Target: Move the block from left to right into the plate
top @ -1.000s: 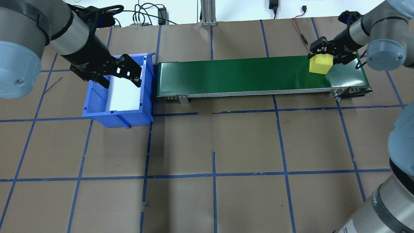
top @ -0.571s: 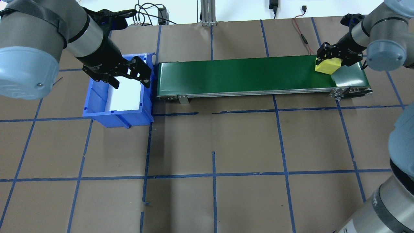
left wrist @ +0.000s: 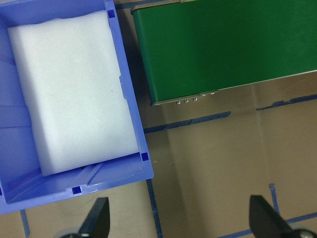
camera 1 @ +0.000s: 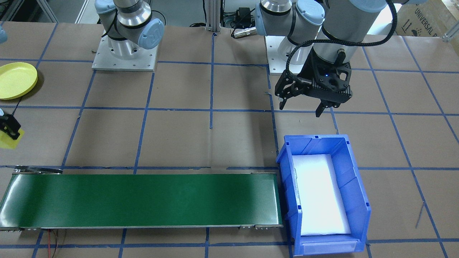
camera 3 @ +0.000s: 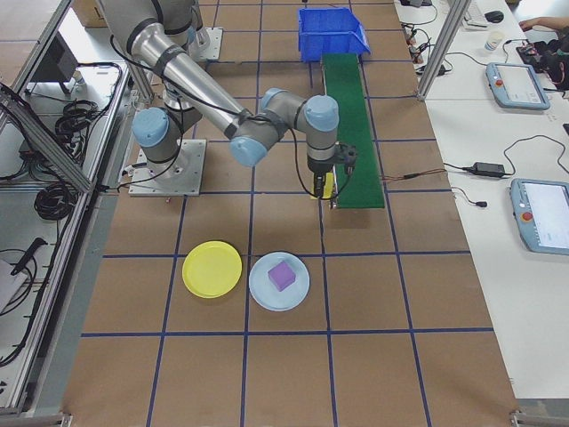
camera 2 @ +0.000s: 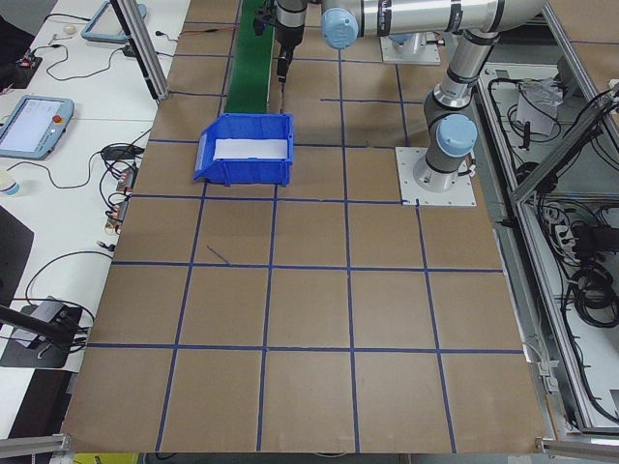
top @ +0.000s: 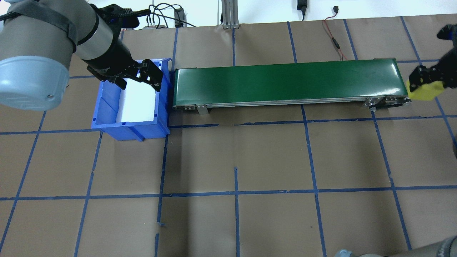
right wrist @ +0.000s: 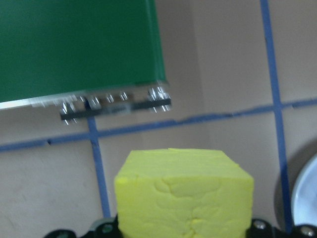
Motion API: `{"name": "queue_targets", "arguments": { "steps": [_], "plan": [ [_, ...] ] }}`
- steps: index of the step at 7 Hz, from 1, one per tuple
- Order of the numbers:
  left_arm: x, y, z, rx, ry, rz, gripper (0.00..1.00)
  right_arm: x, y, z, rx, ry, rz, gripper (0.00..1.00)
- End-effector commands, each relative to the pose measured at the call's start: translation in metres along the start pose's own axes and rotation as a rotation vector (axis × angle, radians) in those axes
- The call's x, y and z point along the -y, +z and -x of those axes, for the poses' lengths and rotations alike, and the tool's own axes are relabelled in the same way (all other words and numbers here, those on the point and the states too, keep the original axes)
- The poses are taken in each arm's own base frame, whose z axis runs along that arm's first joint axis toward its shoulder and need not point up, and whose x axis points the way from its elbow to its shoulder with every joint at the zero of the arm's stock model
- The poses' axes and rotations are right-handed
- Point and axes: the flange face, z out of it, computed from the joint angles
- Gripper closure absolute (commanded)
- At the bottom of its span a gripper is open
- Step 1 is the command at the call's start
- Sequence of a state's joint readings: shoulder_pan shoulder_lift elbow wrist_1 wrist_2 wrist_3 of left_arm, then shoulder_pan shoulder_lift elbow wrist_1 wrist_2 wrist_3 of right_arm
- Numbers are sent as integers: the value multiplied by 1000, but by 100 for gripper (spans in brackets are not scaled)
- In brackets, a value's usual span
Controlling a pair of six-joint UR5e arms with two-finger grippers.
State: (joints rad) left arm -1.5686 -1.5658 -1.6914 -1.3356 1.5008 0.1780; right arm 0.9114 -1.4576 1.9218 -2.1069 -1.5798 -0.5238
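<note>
The right gripper (top: 425, 84) is gripping the yellow block (top: 424, 90) at the right edge of the overhead view, just off the green belt's (top: 289, 82) end. The left gripper (camera 1: 304, 103) is hanging open beside the blue bin (camera 1: 358, 186). The yellow plate (camera 3: 212, 269) is lying lower left in the right-side view.

block (right wrist: 184, 192): its lower part is cut off by my wrist view's bottom edge
plate (camera 1: 16, 80): cropped at the front view's left edge
</note>
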Motion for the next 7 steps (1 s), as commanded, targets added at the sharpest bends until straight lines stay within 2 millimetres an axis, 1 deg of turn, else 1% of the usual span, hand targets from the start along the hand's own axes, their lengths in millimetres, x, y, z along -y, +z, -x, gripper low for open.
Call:
{"name": "queue_targets", "arguments": {
  "steps": [1, 2, 3, 4, 5, 6, 7],
  "plan": [
    [-1, 1, 10, 37, 20, 13, 0, -87, 16, -81, -30, 18, 104, 80],
    [4, 7, 21, 33, -1, 17, 0, -120, 29, -114, -34, 58, 176, 80],
    [10, 6, 24, 36, -7, 8, 0, -152, 39, -139, -61, 117, 259, 79],
    [8, 7, 24, 39, -13, 12, 0, -180, 48, -170, -38, 144, 272, 79],
    [9, 3, 27, 40, -31, 2, 0, -192, 56, -185, -19, 159, 271, 77],
    [9, 1, 37, 42, -51, 1, 0, -189, 60, -187, 5, 171, 235, 63],
    [5, -3, 41, 47, -61, 2, 0, -187, 68, -188, 25, 174, 214, 18]
  ]
}}
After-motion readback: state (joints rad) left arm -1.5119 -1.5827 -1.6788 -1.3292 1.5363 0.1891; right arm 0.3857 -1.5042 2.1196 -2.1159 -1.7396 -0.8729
